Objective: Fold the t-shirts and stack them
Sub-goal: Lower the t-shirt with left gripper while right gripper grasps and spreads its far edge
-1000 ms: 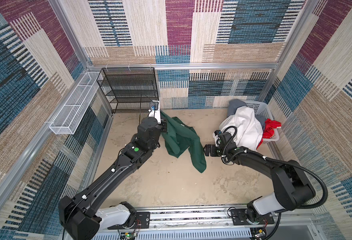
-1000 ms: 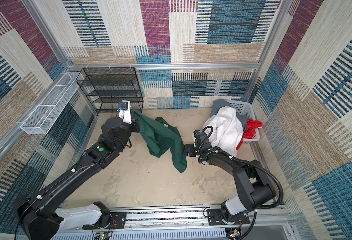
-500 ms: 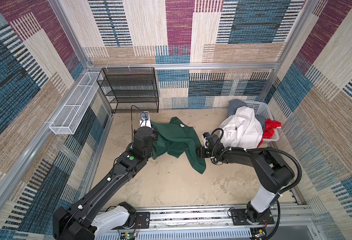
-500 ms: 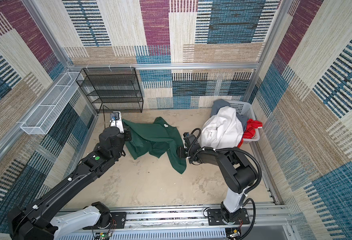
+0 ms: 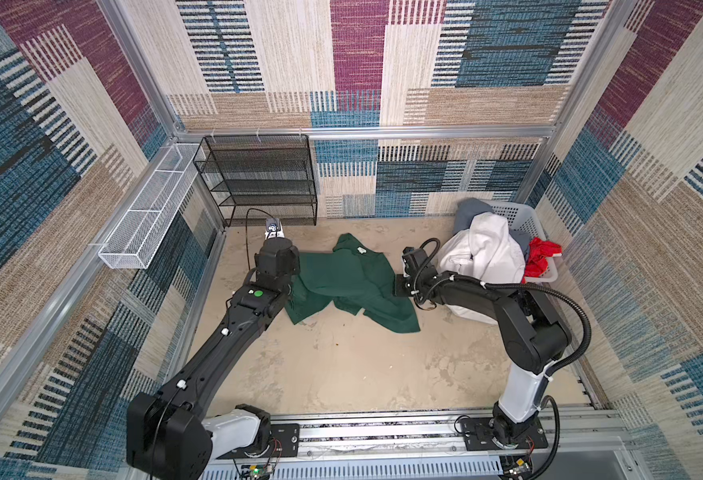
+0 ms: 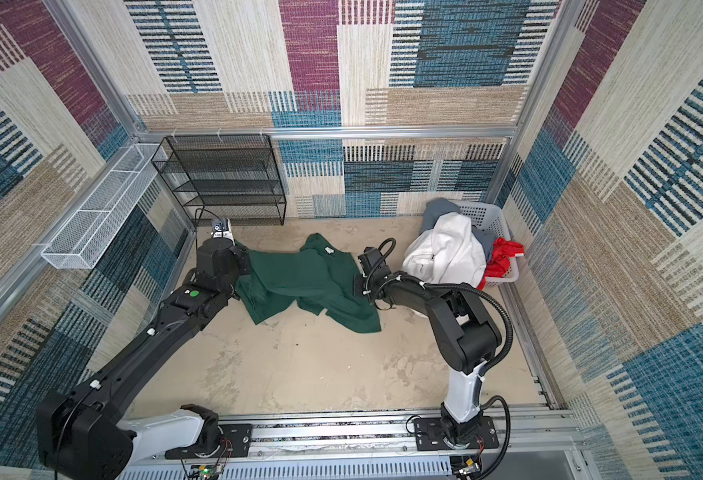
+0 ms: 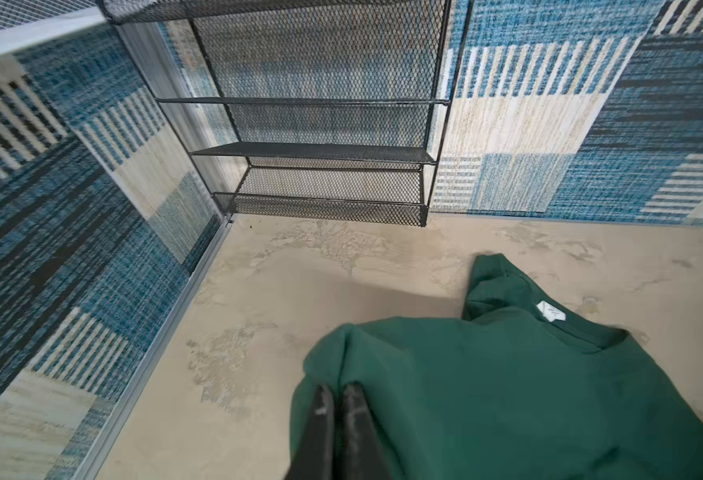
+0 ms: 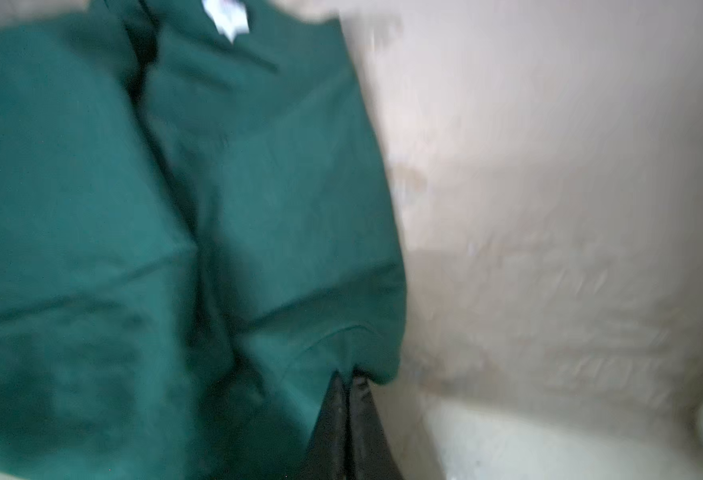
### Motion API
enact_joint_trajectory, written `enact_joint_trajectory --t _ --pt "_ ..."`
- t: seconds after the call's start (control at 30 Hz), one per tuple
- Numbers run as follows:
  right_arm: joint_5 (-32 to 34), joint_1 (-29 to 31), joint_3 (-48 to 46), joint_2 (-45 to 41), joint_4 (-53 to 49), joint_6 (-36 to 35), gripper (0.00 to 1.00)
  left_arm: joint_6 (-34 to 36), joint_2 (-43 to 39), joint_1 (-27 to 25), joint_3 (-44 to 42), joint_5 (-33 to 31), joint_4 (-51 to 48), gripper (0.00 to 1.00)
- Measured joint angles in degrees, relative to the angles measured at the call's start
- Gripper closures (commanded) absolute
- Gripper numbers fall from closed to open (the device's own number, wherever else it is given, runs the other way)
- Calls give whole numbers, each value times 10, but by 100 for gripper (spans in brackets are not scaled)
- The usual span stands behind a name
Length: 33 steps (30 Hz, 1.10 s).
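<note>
Now listed, one moment of the fold-and-stack job.

1. Dark green t-shirt point(image 5: 354, 282): lies rumpled on the desk point(image 5: 341, 365), stretched between the two grippers, collar on the side away from the arm bases. A second ago it hung bunched from the raised left gripper. It has since come down and spread out.
2. Left gripper point(image 7: 338, 390): clenched on one side edge of the green shirt, cloth gathered over its tips. Its grip is unchanged over the last second.
3. Right gripper point(image 8: 347, 380): stood wide a second ago, just short of the cloth. It has since closed and appears to pinch the opposite edge, though its wrist view is blurred.
4. Meaning for the task: both sides are probably held, so the shirt can be pulled flat before the first fold. No fold is made yet.
5. White t-shirt point(image 5: 487, 253), grey t-shirt point(image 5: 468, 210) and red t-shirt point(image 5: 543, 255): heaped in the pale basket point(image 5: 522, 218) behind the right gripper, untouched.
6. Writing: a small white neck tag point(image 7: 550, 311) sits inside the collar, ahead of the left gripper. Its print is too small to read, and no brand shows.
</note>
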Motion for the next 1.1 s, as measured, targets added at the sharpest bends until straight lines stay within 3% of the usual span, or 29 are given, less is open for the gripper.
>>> enact_joint_trajectory --t 0.23,0.43,0.5,0.63,0.73,0.9,0.93,0.97,1.0,1.03,1.1 --pt "39 -41 244 26 -68 -22 100 32 139 21 214 88 -23 100" --pt "98 -58 262 -85 -114 -34 100 46 83 20 264 164 -31 100" --pt "115 -58 217 -161 -120 -34 100 50 25 14 225 191 -16 100" --pt "138 -57 90 -309 -130 -10 100 45 -106 -37 34 204 41 100" --pt "140 -50 -20 -394 -151 20 100 40 -174 -91 -103 176 23 100" --pt "106 -11 -202 -461 -186 91 100 -7 -266 -109 -230 109 -30 100" --pt "100 2 -229 -463 -189 108 100 -21 -276 -110 -247 99 -39 96" --pt "90 12 -252 -463 -192 123 99 -34 -282 -111 -261 90 -51 80" --pt "78 20 -275 -462 -193 137 79 -48 -282 -111 -271 81 -68 65" --pt "68 23 -289 -460 -193 149 51 -58 -280 -111 -275 73 -86 51" --pt "57 24 -308 -459 -192 170 14 -81 -274 -112 -275 60 -116 8"
